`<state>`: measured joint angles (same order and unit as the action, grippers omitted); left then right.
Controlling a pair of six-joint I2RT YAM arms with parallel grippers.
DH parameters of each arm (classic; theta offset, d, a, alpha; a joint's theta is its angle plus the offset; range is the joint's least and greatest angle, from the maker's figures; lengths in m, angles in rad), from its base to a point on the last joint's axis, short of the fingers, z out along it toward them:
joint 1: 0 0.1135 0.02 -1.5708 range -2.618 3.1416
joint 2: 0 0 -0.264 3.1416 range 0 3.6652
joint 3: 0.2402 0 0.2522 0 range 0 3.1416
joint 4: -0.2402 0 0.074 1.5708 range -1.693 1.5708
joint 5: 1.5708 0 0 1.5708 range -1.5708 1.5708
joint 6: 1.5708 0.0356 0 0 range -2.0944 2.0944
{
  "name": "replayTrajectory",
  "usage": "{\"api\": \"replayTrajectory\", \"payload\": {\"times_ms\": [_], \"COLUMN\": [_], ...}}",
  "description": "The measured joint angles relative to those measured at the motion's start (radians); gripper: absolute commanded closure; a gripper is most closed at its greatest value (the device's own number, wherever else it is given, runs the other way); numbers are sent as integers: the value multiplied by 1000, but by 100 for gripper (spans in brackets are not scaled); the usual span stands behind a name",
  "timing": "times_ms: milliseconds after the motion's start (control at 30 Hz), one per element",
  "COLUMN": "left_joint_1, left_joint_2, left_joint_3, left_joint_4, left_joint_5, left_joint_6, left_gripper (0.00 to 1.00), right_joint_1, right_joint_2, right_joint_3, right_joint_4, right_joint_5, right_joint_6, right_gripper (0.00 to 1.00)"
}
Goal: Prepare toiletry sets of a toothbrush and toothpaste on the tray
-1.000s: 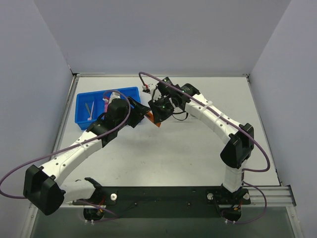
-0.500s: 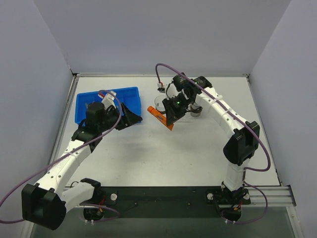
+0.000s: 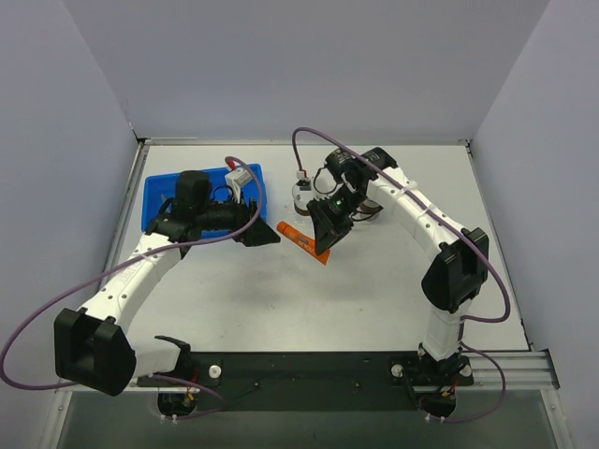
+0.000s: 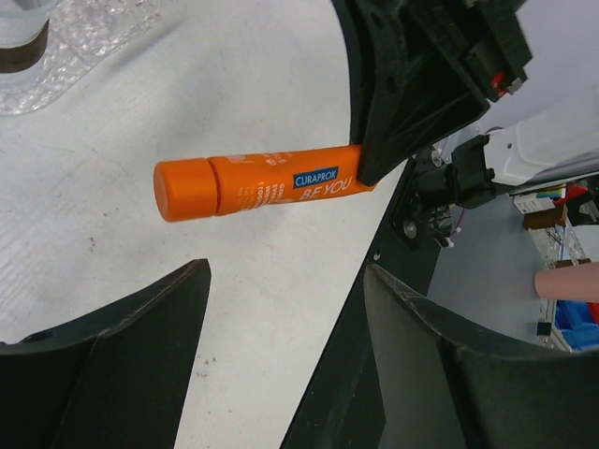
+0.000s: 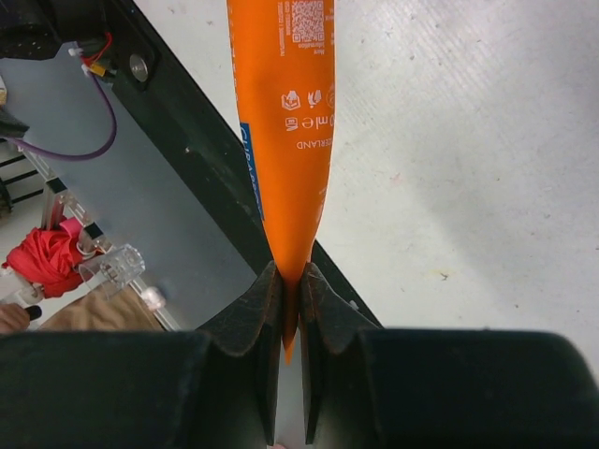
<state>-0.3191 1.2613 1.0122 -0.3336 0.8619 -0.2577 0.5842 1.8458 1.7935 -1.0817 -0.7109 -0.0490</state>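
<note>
Toothpaste (image 3: 298, 238), the orange tube lettered CURAPROX BE YOU, is hanging in the right gripper (image 3: 321, 245) just off the near right corner of the blue bin (image 3: 153, 210). It is lying slantwise, with its cap pointing toward the bin and its flat crimped end pointing away from the bin.

Right fingers (image 5: 265, 318) are pressing together on the crimped end and pinching it flat between the pads. The rest of the tube (image 5: 285, 112) is sticking straight out from them over the white worktop (image 3: 281, 299). Whether the cap is touching the worktop, I cannot tell.

Left gripper (image 3: 267, 234) is hovering between the bin's right wall and the cap, near the tube but apart from it. Its fingers (image 4: 122, 337) are spreading wide with nothing between them. In the left wrist view the tube (image 4: 253, 185) is crossing above the gap.

Tray (image 4: 103, 37) is showing only as a bumpy clear corner in the left wrist view, lying on the worktop farther right of the bin than the cap. Overhead, the right arm is hiding most of it.
</note>
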Motion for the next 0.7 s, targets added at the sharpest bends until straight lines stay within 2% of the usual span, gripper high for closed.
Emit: {"api": "replayTrajectory", "payload": {"times_ms": [200, 367, 500, 700], "left_joint_1": [-14, -95, -158, -190], "left_joint_2": [0, 1, 29, 101], "left_joint_3": [0, -13, -13, -12], "left_joint_4": [51, 100, 134, 188], "left_joint_5": [60, 68, 77, 120], "left_joint_6": [7, 8, 7, -3], "left_gripper": [17, 16, 16, 16], "right_joint_1": [0, 0, 0, 1], "right_joint_2": [-36, -121, -174, -190], "right_joint_3": [-98, -196, -210, -230], "right_joint_4": [-3, -22, -27, -39], "right_joint_5": [-44, -98, -141, -187], "right_joint_6": [-4, -2, 0, 3], "right_gripper": [100, 100, 100, 100]}}
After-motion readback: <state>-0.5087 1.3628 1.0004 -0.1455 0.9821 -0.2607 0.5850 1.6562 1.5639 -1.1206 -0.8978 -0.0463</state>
